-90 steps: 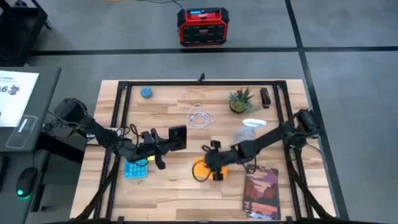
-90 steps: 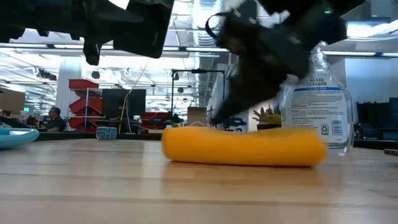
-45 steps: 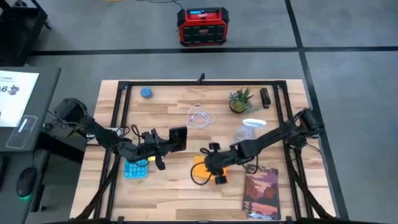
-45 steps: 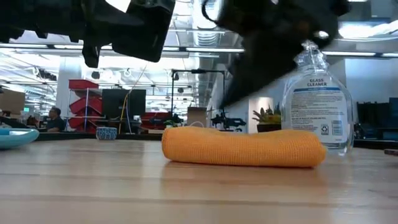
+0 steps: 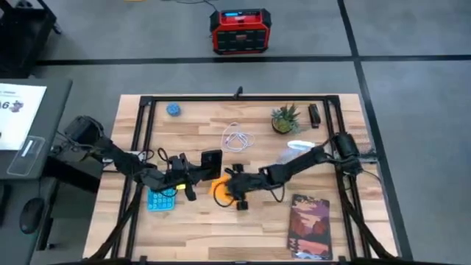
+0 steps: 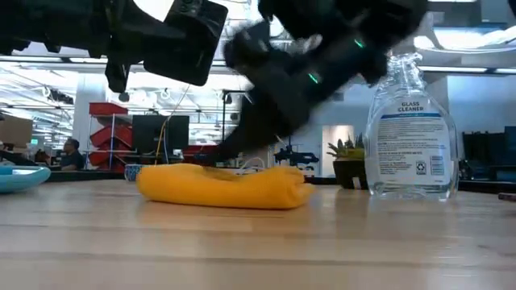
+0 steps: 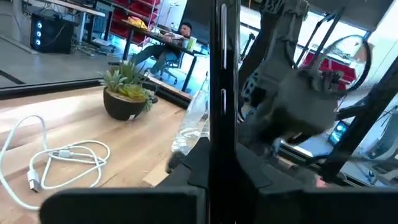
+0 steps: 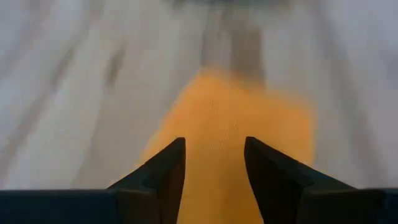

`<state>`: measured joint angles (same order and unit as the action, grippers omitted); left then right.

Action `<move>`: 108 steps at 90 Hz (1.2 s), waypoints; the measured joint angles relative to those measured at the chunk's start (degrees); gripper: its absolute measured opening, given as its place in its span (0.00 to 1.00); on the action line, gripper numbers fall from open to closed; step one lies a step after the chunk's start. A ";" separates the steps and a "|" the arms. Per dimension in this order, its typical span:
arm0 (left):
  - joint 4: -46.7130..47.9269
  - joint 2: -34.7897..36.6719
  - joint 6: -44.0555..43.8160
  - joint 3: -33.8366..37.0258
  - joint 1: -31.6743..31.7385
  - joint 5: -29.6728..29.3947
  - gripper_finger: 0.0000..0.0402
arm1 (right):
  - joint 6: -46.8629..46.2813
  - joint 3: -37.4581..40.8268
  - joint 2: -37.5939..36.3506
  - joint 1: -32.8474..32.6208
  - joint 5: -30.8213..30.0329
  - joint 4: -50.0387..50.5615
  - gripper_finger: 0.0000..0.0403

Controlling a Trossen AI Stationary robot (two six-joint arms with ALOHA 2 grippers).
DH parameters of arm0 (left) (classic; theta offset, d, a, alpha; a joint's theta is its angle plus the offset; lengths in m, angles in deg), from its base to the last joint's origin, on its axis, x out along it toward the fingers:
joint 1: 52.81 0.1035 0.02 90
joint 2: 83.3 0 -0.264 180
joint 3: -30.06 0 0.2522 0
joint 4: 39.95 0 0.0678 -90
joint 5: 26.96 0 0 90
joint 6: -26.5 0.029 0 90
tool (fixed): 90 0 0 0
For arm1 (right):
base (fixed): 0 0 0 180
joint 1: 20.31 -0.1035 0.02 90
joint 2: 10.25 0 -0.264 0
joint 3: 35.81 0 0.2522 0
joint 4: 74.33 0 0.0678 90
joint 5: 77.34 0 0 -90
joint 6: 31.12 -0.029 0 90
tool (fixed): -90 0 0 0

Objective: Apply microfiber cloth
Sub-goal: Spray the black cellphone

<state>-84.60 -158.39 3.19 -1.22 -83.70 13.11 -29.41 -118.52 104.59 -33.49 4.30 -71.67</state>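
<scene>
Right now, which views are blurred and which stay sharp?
Right wrist view: motion-smeared, the microfiber cloth and tabletop streaked. Low view: right arm blurred, glass cleaner bottle crisp. Left wrist view: right arm smeared, potted plant sharp. High view: sharp.

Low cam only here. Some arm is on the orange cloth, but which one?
Observer: The right one. From above, the right gripper is at the edge of the microfiber cloth, near the table's middle.
Operator: Jaws?
Observer: The right wrist view shows them apart, with orange cloth filling the gap between them.
Operator: What's the dark slab at my upper left?
Observer: A black smartphone. The left gripper is shut on it, and from above it's right next to the cloth.
Operator: What's under the left arm?
Observer: A blue calculator, flat on the table, apart from the cloth.
</scene>
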 joint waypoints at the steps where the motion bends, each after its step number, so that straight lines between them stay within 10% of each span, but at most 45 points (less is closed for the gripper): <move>1: 0.01 0.00 -0.01 0.00 0.00 0.00 0.03 | 0.22 -0.24 -0.42 -0.10 -0.01 0.72 0.38; 37: 4.16 0.00 -0.53 -0.09 0.02 -0.20 0.03 | -14.79 -1.03 -23.76 -17.57 -14.77 38.49 0.38; 85: 6.43 0.00 0.00 -0.07 0.02 -0.13 0.03 | -116.95 -0.81 -25.80 -39.94 -49.25 102.10 0.38; 108: 6.78 0.00 -0.02 -0.04 0.21 -0.14 0.03 | -111.12 4.06 -28.51 -34.86 -51.38 101.29 0.45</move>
<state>-77.82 -158.39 3.17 -1.26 -83.49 12.97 -140.52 -114.46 76.08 -68.35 -47.08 29.62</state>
